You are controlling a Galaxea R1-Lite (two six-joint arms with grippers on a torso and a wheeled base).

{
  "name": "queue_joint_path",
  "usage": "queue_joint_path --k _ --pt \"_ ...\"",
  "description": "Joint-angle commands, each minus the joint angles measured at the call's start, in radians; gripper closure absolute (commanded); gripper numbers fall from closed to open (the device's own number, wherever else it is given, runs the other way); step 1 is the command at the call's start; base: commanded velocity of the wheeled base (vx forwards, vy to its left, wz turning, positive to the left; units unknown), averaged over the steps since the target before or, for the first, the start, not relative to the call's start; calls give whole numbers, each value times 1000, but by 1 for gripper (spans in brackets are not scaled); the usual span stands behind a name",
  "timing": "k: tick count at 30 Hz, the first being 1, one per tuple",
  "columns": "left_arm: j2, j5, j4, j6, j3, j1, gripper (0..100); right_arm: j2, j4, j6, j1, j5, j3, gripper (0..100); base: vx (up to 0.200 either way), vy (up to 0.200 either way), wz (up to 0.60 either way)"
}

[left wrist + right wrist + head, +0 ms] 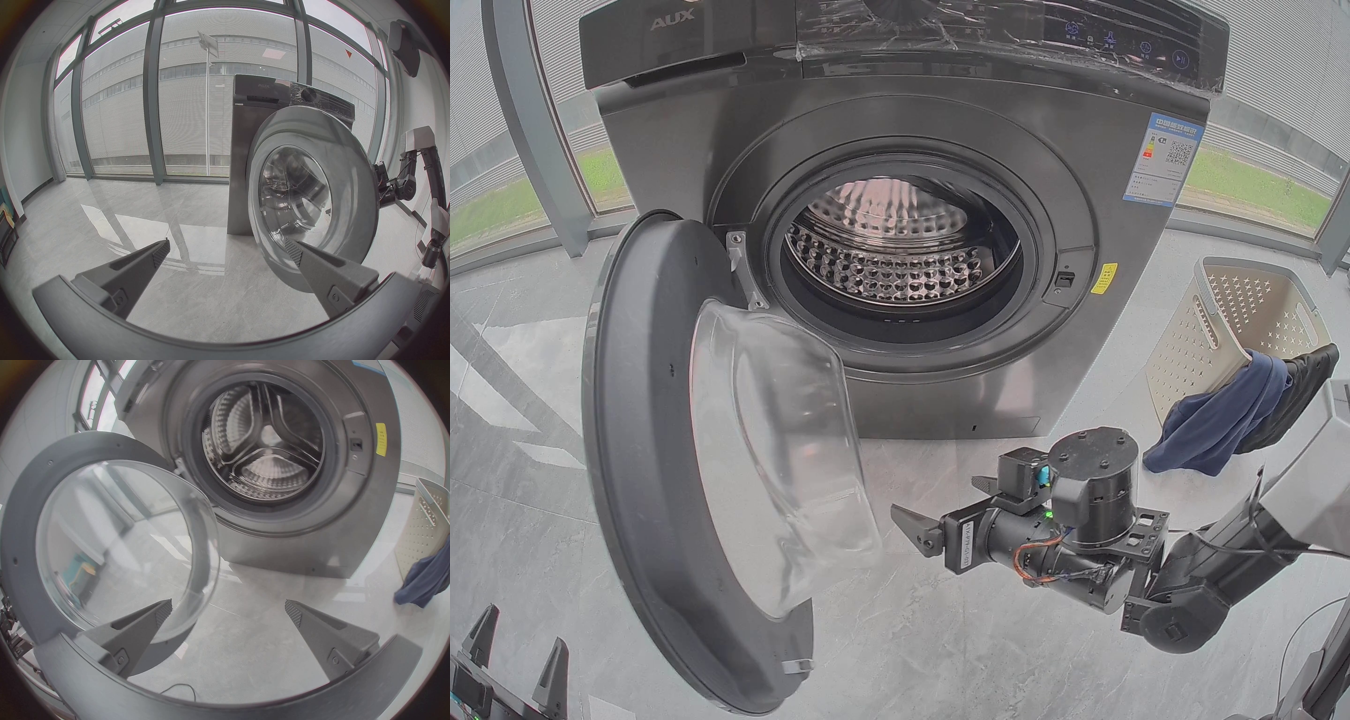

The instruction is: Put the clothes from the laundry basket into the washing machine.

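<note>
The grey washing machine (900, 234) stands ahead with its round door (684, 450) swung wide to the left and its steel drum (891, 248) bare inside. A cream laundry basket (1247, 319) sits on the floor to the machine's right, with a dark blue garment (1214, 422) and a black one (1298, 384) draped over its front rim. My right gripper (928, 520) hovers low in front of the machine, open, holding nothing, pointing at the door's glass bowl. My left gripper (516, 656) is at the lower left corner, open and holding nothing.
Glossy grey floor tiles (975, 647) spread before the machine. Tall windows (122, 93) run behind it. In the right wrist view the basket (429, 528) and blue garment (424, 578) sit off to one side. The open door (318, 187) stands between the two arms.
</note>
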Motion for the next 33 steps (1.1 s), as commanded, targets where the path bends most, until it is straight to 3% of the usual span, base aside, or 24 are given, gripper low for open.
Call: queue_joint_path --k 1,6,10,16,21,27,33 --pt "-16 0 1 -1 16 0 0 43 -21 -1 16 0 -9 0 0 0 0" --pt "-16 0 1 -1 16 0 0 46 -18 -3 -6 1 -36 0 0 0 0" --pt "-16 0 -1 -1 16 0 0 68 -18 -3 -9 1 -64 0 -200 0 0" --pt "-16 0 1 -2 16 0 0 144 -15 -4 -4 1 -170 0 -67 0 0" --pt "-16 0 -1 -2 16 0 0 203 -20 -6 11 1 -227 0 0 0 0" --pt "-16 0 -1 -2 16 0 0 261 -70 -6 80 4 -294 0 0 0 0" --pt "-16 0 1 -2 16 0 0 264 -85 -3 99 4 -292 0 0 0 0"
